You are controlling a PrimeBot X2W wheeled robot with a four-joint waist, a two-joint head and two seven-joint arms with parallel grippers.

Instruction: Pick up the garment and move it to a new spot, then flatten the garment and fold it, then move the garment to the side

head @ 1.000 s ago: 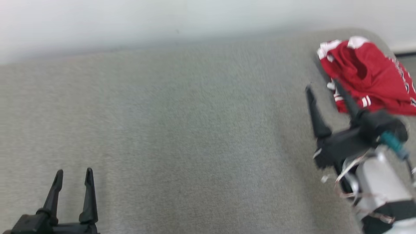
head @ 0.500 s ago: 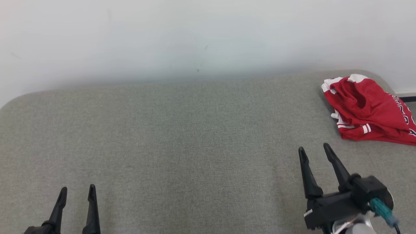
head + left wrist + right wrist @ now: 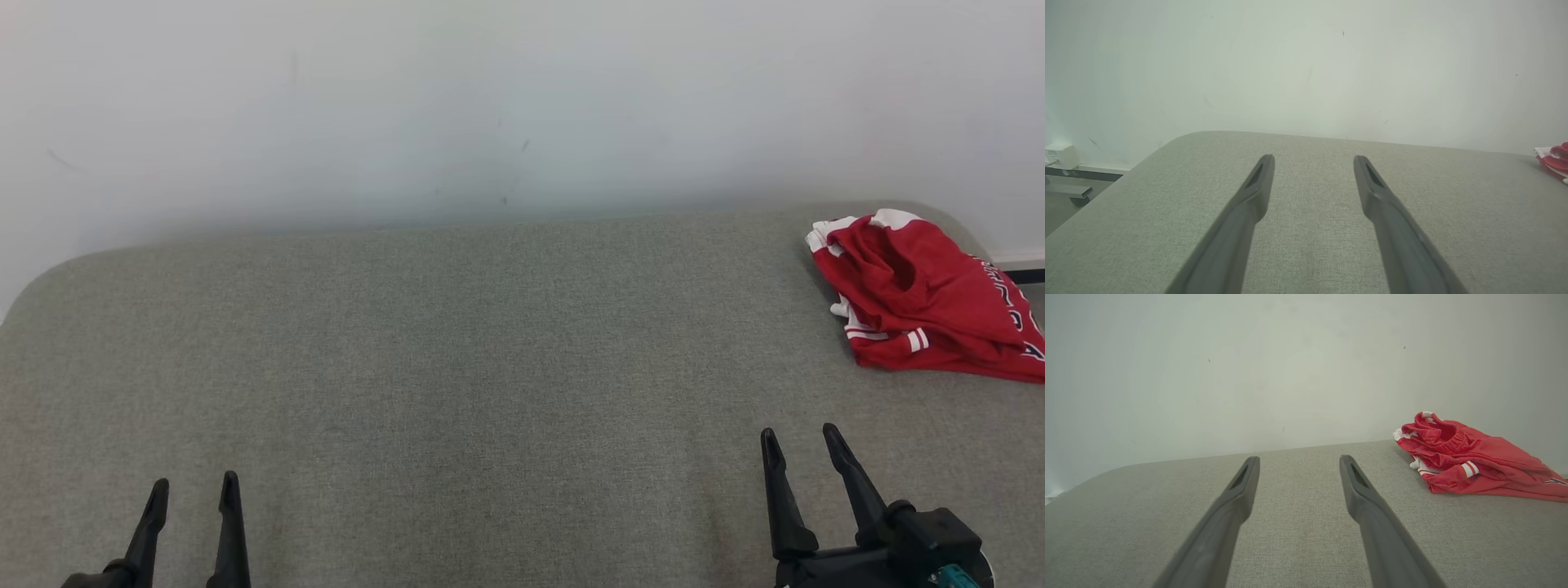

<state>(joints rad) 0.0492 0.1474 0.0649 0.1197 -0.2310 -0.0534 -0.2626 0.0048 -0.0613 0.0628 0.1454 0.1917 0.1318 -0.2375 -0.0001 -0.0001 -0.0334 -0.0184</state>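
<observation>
Far right: crumpled red garment (image 3: 922, 298)

The desk (image 3: 490, 367) runs from left to right, with the wall (image 3: 490, 106) right behind its far edge. The garment (image 3: 922, 298) lies on the desk at the far right corner, close to the wall. The left gripper (image 3: 196, 480) is over the near left part of the desk and the right gripper (image 3: 798, 430) over the near right part, well apart, fingers pointing toward the wall. The garment lies ahead and to the right of the right gripper, apart from it. Beyond the desk's far left corner, a small box (image 3: 1060, 155) sits on a ledge (image 3: 1086, 173) against the wall.
</observation>
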